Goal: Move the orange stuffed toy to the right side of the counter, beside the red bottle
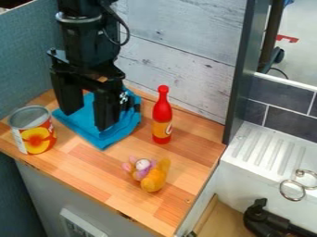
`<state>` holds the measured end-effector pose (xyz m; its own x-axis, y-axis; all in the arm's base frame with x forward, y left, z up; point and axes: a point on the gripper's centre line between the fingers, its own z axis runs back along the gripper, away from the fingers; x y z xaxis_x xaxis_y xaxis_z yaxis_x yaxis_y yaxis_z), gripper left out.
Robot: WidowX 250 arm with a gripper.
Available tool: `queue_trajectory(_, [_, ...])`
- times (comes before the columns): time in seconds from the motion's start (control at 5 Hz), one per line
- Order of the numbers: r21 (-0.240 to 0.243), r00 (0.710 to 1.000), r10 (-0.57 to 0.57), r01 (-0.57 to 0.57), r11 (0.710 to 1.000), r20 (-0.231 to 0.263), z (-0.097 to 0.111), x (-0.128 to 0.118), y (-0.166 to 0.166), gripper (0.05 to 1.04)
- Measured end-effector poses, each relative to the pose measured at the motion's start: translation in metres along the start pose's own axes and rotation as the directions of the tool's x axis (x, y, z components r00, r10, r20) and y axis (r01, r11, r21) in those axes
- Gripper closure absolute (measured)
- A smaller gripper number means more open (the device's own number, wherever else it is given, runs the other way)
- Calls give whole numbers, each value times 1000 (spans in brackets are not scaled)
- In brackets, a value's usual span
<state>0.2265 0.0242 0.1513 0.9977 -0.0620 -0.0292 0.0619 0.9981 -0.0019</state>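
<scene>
Two fingers spread pretty wide on the gripper (pixel 89 119), left of centre | blue cloth (pixel 104 137) right under them, kinda rumpled | tin can (pixel 36 135) over by the left edge | red bottle (pixel 162 112) standing near dead centre | little orange toy (pixel 155 178) down in the lower middle

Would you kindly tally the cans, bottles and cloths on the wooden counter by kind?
Cylindrical metal can with yellow-and-red label: 1
Slim red bottle with orange label: 1
Rumpled blue fabric cloth: 1
Total: 3
</scene>
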Motion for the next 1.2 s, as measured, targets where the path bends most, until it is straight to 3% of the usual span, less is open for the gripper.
queue_trajectory(0.2, [-2, 1000, 17, -17, 1000, -15, -6, -1, 0, 83])
queue_trajectory(0.4, [11, 966, 236, -238, 971, 106, -18, 12, -13, 83])
queue_trajectory(0.6, [-1, 854, 470, -482, 876, 222, -31, 23, -17, 83])
queue_trajectory(0.8, [-78, 698, 676, -680, 729, 235, -49, 32, -23, 83])
queue_trajectory(1.0, [-121, 531, 822, -820, 560, 204, -58, 36, -24, 83])
queue_trajectory(1.2, [-171, 452, 876, -862, 477, 166, -70, 41, -27, 83])
